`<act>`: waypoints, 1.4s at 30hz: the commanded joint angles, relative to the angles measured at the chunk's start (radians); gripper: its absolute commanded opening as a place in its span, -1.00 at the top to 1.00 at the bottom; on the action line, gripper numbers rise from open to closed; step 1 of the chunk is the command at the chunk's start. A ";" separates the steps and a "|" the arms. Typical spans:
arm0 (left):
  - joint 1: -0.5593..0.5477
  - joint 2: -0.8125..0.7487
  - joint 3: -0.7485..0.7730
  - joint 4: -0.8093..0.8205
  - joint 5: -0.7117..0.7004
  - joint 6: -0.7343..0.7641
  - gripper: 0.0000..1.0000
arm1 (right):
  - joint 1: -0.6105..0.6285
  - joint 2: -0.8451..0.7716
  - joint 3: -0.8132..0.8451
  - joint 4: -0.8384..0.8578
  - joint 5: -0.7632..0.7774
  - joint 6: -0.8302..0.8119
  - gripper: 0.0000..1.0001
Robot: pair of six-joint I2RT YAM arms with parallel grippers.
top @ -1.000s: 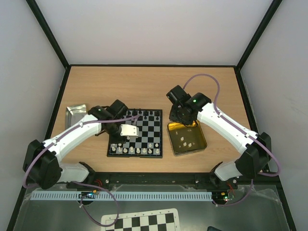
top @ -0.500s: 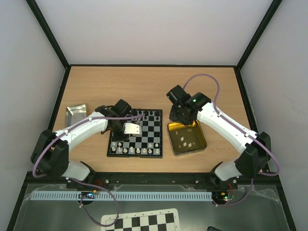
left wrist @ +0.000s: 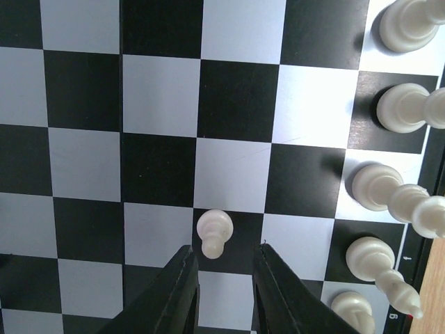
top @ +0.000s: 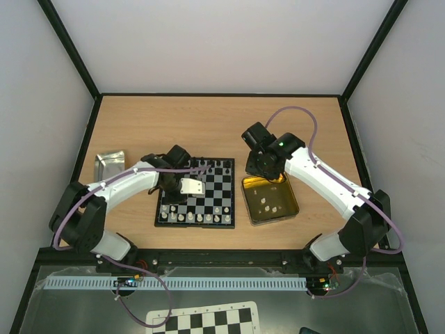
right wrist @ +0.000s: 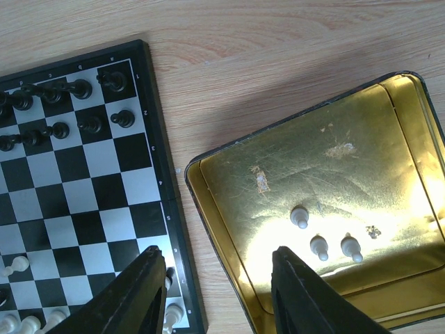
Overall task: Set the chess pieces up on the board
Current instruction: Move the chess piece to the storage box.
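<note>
- Wooden worktop [top: 208,122] carries everything; both arms reach in from the near edge.
- Board [top: 217,189] sits at centre, slightly toward the left arm's side, lying flat.
- Gold tin [top: 278,211] lies just beside the board on its right, with a thin strip of worktop showing between them. It is open at the top.
- Silver tray [top: 109,165] is at the worktop's left edge, well apart from the board.
- Left pincer [left wrist: 224,249] is low over the board's left half, pointing down. The jaws stand at a narrow gap, a bit wider than a pawn, and nothing is clamped.
- Right pincer [right wrist: 217,254] hangs over the tin's corner nearest the board. The jaws are partly open and empty.
- White pieces [top: 195,217] stand in a row along the board's near edge. In the left wrist view they run down the right side, upright.
- Black pieces [right wrist: 69,90] fill the far edge of the board in two ranks.
- Three white pawns [right wrist: 318,245] lie loose on the tin floor, close together.
- One white pawn [left wrist: 214,233] stands alone on a black square, with its head sitting in the gap between the left fingertips [left wrist: 186,261]. No contact is visible on either side.
</note>
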 commanded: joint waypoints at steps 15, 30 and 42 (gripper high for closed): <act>0.028 0.056 -0.028 0.089 -0.021 0.016 0.54 | -0.008 0.000 0.006 -0.030 0.027 -0.012 0.21; 0.031 0.059 -0.038 0.069 -0.005 0.018 0.66 | -0.016 0.014 -0.008 -0.021 0.027 -0.026 0.22; 0.031 0.027 -0.058 0.057 0.001 0.019 0.76 | -0.016 0.013 -0.044 0.000 0.019 -0.027 0.22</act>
